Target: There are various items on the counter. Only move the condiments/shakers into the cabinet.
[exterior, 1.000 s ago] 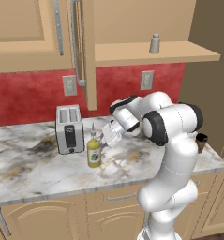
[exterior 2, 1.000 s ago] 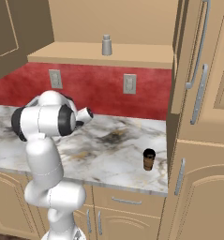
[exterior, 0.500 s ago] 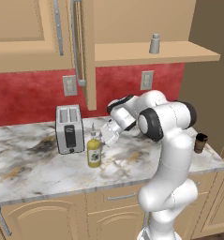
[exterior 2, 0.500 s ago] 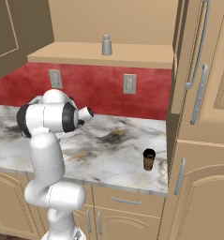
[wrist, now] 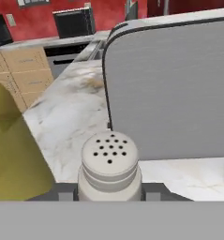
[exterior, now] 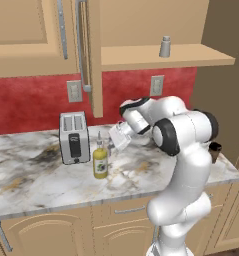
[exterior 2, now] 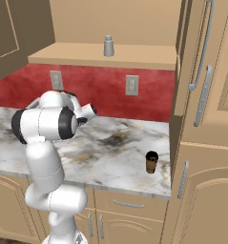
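1. One shaker (exterior: 165,46) is standing on the cabinet shelf (exterior: 141,55); the gripper (exterior: 112,141) is reaching between squeeze bottle (exterior: 100,159) and toaster (exterior: 74,136).
2. Across the counter (exterior 2: 115,152), a dark cup (exterior 2: 151,162) is sitting.
3. Close up, the second shaker (wrist: 109,166) is sitting between the fingertips; whether they are gripping it, I cannot tell.

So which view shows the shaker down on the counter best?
The hand view: the shaker sits close and centred, its perforated top clear, beside the toaster. In the left base view it is mostly hidden behind the squeeze bottle.
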Available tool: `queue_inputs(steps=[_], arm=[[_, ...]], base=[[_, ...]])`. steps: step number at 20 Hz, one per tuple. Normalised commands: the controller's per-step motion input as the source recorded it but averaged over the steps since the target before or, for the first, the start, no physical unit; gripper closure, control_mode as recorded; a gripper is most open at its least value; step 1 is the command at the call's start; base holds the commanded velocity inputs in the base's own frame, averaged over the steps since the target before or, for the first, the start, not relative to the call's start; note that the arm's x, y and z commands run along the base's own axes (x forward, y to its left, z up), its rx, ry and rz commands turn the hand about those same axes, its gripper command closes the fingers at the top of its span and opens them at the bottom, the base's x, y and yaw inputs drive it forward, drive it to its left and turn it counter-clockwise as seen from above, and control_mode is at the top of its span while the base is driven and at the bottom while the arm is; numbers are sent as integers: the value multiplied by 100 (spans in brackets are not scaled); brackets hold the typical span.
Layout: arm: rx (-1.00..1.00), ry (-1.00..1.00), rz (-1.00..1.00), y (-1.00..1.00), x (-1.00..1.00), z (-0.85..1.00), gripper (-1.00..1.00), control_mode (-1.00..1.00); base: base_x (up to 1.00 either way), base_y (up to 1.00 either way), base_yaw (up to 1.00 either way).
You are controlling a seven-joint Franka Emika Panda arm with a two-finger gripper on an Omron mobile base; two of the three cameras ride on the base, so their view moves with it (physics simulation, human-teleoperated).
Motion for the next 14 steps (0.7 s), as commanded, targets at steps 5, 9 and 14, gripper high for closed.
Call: queue_inputs(steps=[5,9,14], arm=[[11,-23,-9,-29,-70,100,100,-100],[10,-15,-21,-36,-100,100,100,-100],[8,-12,-26,-31,-100,100,100,-100]], base=[[0,0,0],[0,0,0],[0,0,0]])
